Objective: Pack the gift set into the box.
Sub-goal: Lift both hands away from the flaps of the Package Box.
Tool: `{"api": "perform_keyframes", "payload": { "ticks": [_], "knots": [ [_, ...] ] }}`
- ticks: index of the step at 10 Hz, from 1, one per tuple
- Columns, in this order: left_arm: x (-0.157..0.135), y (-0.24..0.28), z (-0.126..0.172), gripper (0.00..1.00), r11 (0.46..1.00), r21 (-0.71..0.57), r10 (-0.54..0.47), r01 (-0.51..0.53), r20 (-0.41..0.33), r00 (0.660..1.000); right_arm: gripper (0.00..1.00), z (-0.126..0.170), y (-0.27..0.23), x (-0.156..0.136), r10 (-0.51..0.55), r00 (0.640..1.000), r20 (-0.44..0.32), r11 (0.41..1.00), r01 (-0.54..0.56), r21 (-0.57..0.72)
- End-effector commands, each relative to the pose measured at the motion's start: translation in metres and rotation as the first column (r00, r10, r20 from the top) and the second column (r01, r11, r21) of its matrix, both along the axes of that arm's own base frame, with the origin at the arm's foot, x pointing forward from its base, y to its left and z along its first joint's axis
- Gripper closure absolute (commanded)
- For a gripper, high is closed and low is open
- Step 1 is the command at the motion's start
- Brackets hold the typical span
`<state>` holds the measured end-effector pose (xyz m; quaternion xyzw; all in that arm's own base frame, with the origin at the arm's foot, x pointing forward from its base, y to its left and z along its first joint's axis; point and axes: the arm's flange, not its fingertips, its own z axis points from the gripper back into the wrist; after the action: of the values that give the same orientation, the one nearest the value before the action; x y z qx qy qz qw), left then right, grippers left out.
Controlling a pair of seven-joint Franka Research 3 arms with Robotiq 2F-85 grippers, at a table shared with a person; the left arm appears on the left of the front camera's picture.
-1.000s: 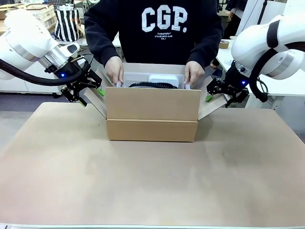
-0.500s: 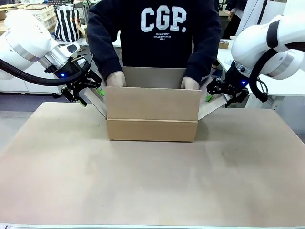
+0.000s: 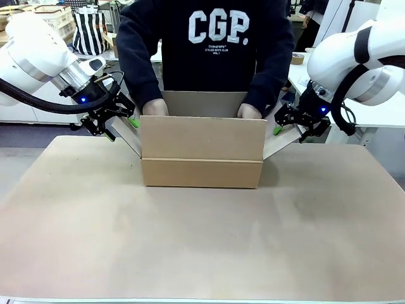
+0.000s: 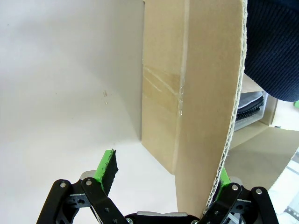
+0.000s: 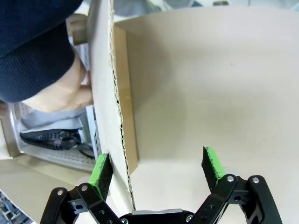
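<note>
The left jaws are standing wide open and gripping nothing. In the left wrist view the box's near flap is running up between the green pads, lying close against one and well apart from the other. Whether the nearer pad is touching the cardboard cannot be told. The right jaws are gaping just as wide and are likewise empty. The near flap is passing between their pads, just beside one and clear of the other, and no clamping is taking place.

Both side flaps are splaying outward from the box, which is sitting midway along the far edge of the surface. The near flap and the far flap are standing upright. The person's hands are reaching down between these two flaps into the box.

The gift set is lying inside the box beneath those hands, with a black cable resting beside it.

Judgement: the placing step is nearing its end. The person appears to be seating the gift set while the jaws are attending the near flap. The next move, closing the box, is calling for the hands to come out first. Each flap will then need pinching, or pressing with one pad, to swing it inward over the contents.
</note>
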<state>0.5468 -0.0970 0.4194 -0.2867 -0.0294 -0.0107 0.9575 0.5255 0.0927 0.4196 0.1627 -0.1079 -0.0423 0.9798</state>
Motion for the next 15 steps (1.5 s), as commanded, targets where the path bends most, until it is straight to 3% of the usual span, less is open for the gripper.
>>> {"api": "perform_keyframes", "payload": {
  "ticks": [1, 15],
  "knots": [
    [-0.0007, -0.0005, 0.0027, 0.0, 1.0, 0.014, 0.012, -0.012, 0.001, 1.0, 0.0, 0.0025, 0.0026, 0.0013, -0.017, 1.0, -0.003, 1.0, 0.016, -0.01],
    [-0.0007, -0.0005, 0.0027, 0.0, 1.0, 0.014, 0.012, -0.012, 0.001, 1.0, 0.0, 0.0025, 0.0026, 0.0013, -0.017, 1.0, -0.003, 1.0, 0.016, -0.01]
  ]
}}
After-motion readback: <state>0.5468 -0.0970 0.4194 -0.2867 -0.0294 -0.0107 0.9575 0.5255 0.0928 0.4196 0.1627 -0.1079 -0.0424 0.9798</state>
